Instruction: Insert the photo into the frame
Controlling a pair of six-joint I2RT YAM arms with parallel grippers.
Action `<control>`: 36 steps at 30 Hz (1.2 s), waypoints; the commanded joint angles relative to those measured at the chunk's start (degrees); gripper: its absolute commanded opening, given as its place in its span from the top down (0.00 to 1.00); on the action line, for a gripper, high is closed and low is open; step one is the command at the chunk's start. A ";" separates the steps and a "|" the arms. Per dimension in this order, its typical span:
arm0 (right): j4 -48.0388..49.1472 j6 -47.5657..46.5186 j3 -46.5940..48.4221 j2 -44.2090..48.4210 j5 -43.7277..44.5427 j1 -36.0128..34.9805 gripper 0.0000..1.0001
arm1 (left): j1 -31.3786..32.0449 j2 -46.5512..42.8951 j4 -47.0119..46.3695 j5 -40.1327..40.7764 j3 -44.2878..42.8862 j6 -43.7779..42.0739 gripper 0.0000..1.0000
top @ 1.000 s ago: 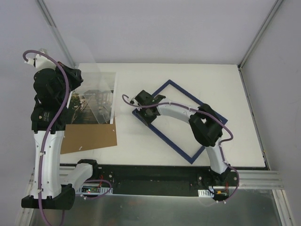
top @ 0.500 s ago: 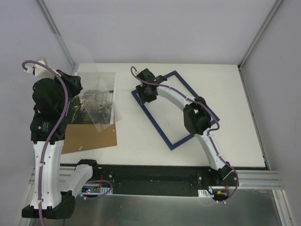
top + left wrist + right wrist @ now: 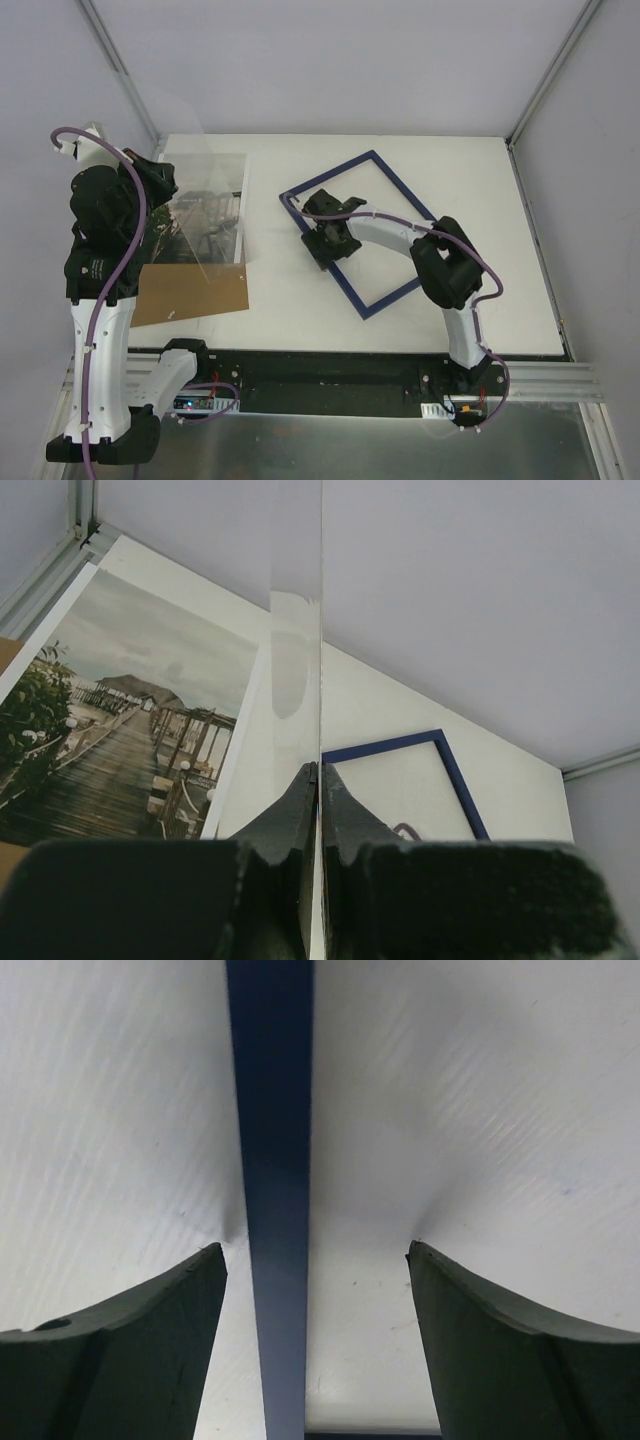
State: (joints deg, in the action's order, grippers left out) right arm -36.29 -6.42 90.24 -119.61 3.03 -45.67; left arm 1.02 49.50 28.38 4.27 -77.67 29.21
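Note:
The navy blue frame [image 3: 403, 182] lies tilted on the white table, right of middle. My right gripper [image 3: 326, 236] is open over the frame's left bar. In the right wrist view that bar [image 3: 275, 1200] runs between the spread fingers of the gripper [image 3: 315, 1260], and neither finger touches it. The photo [image 3: 205, 228] of the boardwalk lies flat at the left; it also shows in the left wrist view [image 3: 130, 740]. My left gripper [image 3: 319, 770] is shut on a clear pane [image 3: 320, 660], held on edge above the photo. From above the pane [image 3: 215, 185] shows as a faint sheet.
A plain brown backing board [image 3: 190, 293] lies near the front left, partly under the photo. The white table [image 3: 480, 200] ends at grey walls at the back and sides. The arm bases stand on a black rail [image 3: 330, 375] along the near edge.
The right gripper slid and turned the frame up and to the left, then opened and let go of its bar, pulling back along it. The left arm shifted slightly with the pane.

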 commanded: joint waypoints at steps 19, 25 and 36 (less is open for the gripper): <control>-6.24 6.14 13.80 5.96 -7.41 -2.15 0.99 | -0.58 -1.95 -2.10 -0.84 0.77 -1.96 1.00; -8.10 15.10 23.84 12.11 -16.36 1.01 0.99 | -0.58 -1.60 -0.87 -0.76 -1.08 -3.19 1.00; 11.82 36.18 18.68 23.62 -35.36 7.34 0.99 | -0.58 -0.45 -0.17 -1.20 -0.91 -3.81 1.00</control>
State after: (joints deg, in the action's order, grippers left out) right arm -38.11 19.16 111.98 -102.02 -23.79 -39.94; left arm 1.02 48.97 30.00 3.60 -76.69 26.30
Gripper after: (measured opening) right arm 0.232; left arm 0.003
